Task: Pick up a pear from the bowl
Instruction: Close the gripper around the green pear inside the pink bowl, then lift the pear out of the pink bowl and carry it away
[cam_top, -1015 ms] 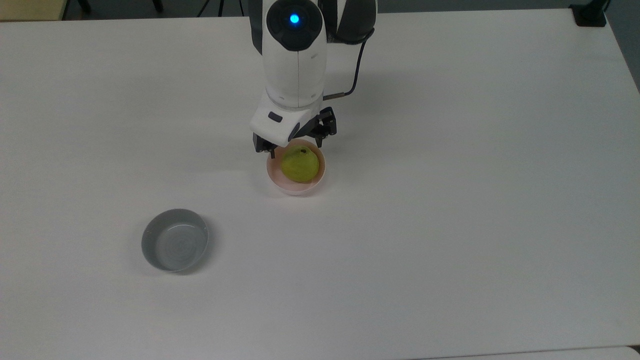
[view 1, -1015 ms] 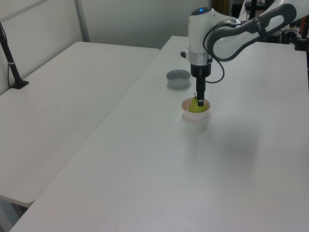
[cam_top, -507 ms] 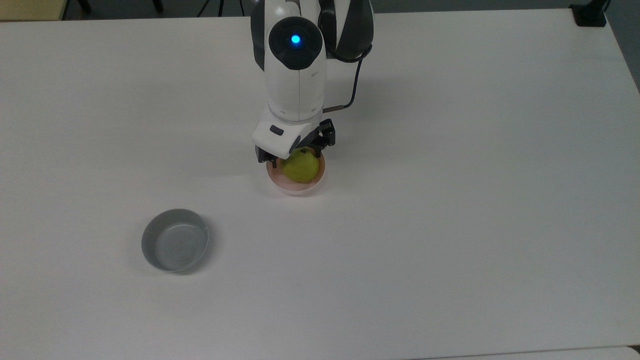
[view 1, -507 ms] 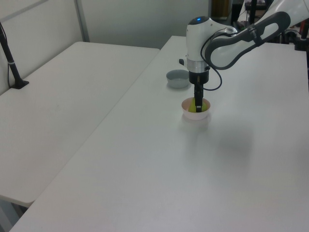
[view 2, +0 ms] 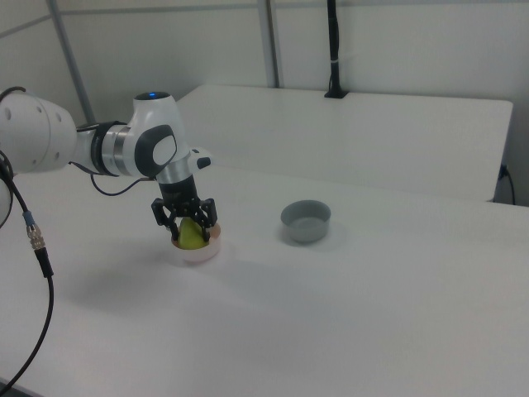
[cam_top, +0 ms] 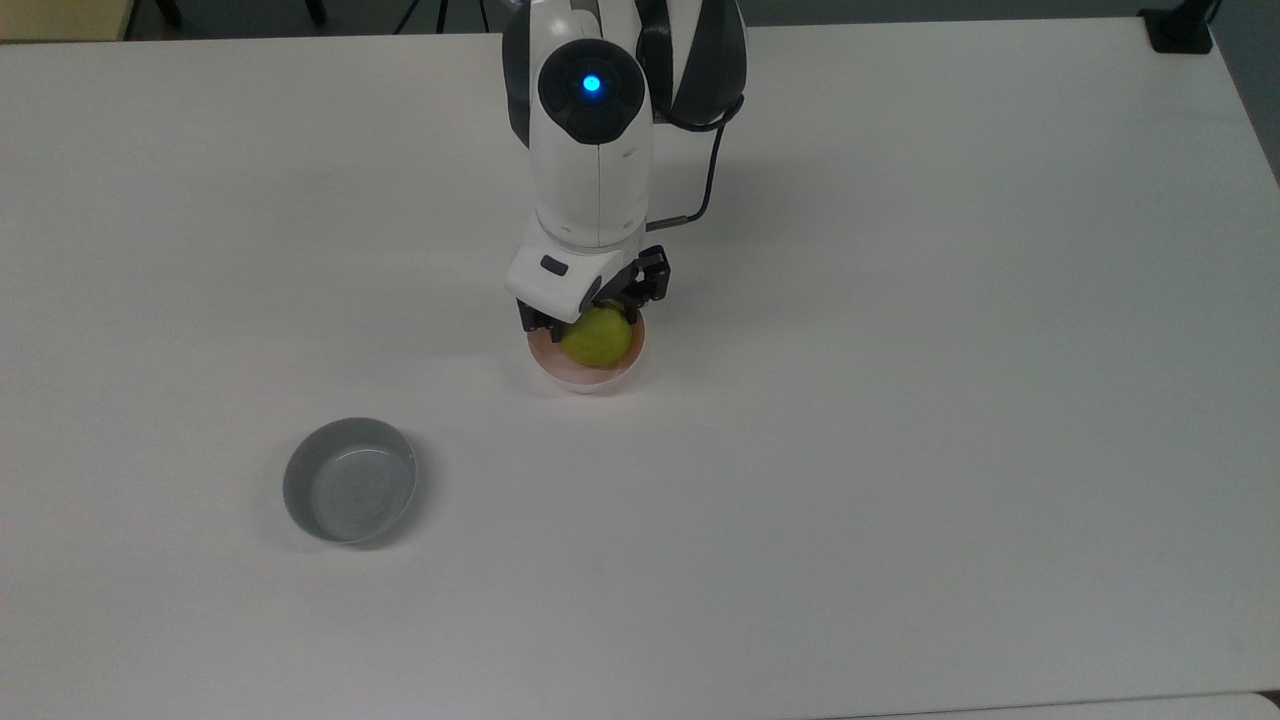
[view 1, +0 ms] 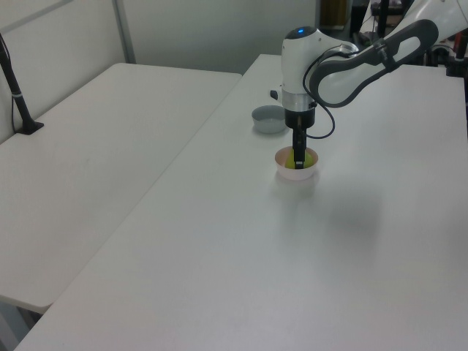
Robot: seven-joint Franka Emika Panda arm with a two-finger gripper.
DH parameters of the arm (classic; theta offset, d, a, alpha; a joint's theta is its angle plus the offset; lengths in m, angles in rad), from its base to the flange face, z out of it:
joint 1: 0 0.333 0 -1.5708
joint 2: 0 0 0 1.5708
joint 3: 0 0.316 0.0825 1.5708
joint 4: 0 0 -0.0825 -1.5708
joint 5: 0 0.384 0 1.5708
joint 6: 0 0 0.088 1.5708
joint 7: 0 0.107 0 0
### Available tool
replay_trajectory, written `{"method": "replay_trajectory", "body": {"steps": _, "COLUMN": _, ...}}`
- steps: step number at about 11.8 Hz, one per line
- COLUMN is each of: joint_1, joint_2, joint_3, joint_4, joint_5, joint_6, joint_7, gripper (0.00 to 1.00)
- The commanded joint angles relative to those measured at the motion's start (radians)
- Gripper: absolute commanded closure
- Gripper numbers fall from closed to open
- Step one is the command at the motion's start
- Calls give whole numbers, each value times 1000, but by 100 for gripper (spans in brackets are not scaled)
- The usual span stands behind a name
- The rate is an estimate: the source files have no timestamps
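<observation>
White table [cam_top: 900,450] w/ the gripper [view 2: 186,234] down in the pink bowl [cam_top: 587,373], jaws either side of the pear [cam_top: 597,338], can't tell if clenched; grey bowl [cam_top: 350,480] well apart, nothing blocking.

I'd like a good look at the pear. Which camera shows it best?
The top view: the pear shows from above in the pink bowl, its upper edge under the gripper. The right view shows it between the fingers; the left view shows slivers behind a finger.
</observation>
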Motion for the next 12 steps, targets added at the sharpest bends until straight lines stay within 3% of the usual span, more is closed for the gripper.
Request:
{"method": "replay_trajectory", "body": {"steps": 1, "joint_1": 1, "joint_2": -2, "joint_3": 0, "joint_4": -11, "joint_5": -16, "joint_6": 33, "joint_7": -16, "gripper": 36}}
{"method": "replay_trajectory", "body": {"steps": 5, "joint_1": -1, "joint_2": -35, "joint_3": 0, "joint_4": -9, "joint_5": -14, "joint_6": 17, "joint_7": -10, "gripper": 37}}
{"method": "replay_trajectory", "body": {"steps": 12, "joint_1": -5, "joint_2": -221, "joint_3": -13, "joint_4": 32, "joint_5": -2, "joint_6": -240, "joint_7": 92, "gripper": 37}}
